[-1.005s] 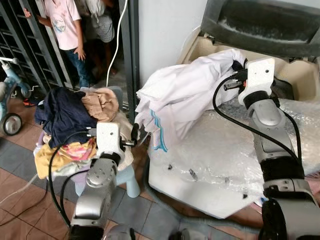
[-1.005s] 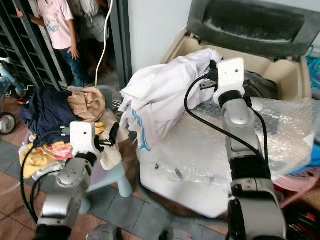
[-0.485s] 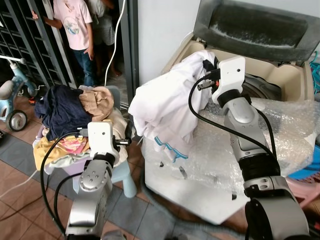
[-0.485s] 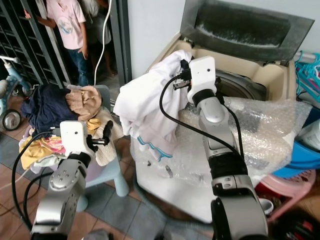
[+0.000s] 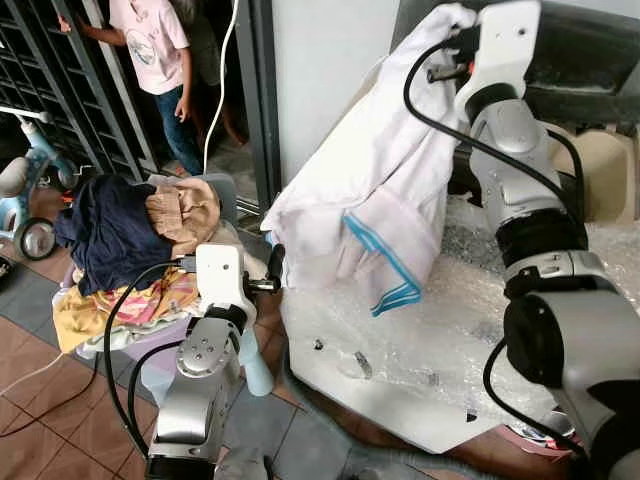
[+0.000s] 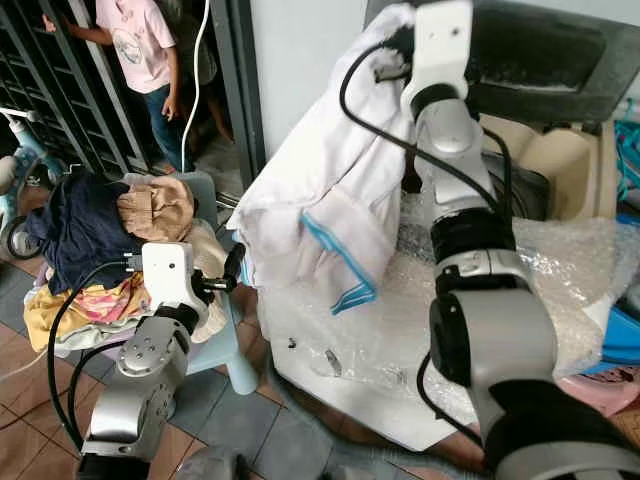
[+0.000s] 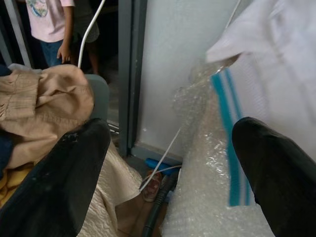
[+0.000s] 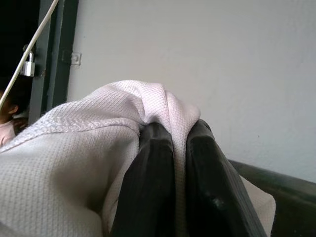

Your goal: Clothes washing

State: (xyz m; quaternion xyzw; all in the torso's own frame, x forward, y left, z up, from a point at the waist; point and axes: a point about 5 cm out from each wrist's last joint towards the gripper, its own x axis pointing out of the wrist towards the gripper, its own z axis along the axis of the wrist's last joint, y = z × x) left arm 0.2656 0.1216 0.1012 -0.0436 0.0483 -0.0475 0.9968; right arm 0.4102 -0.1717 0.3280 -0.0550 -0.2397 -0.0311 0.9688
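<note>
My right claw (image 8: 177,168) has risen since a second ago: it was level with the washer's rim and now sits high in front of the raised dark lid (image 5: 590,60). The white shirt (image 5: 385,180) has come up with it and hangs full length, its blue-striped hem (image 5: 395,265) dangling over the bubble wrap (image 5: 420,330) that covers the washer (image 5: 610,160) top. Earlier the shirt lay bunched on that wrap. The right arm is stretched upward, wrist near the top of my head view. Its two fingers (image 8: 153,182) are pressed together with a fold of the shirt pinched between them.

My left claw (image 7: 168,163) is spread wide and holds nothing. That arm is bent at my side, pointing toward the gap between the washer and a stool (image 5: 215,195) piled with clothes (image 5: 125,235). I can read no writing anywhere. A person (image 5: 150,50) stands at the doorway behind.
</note>
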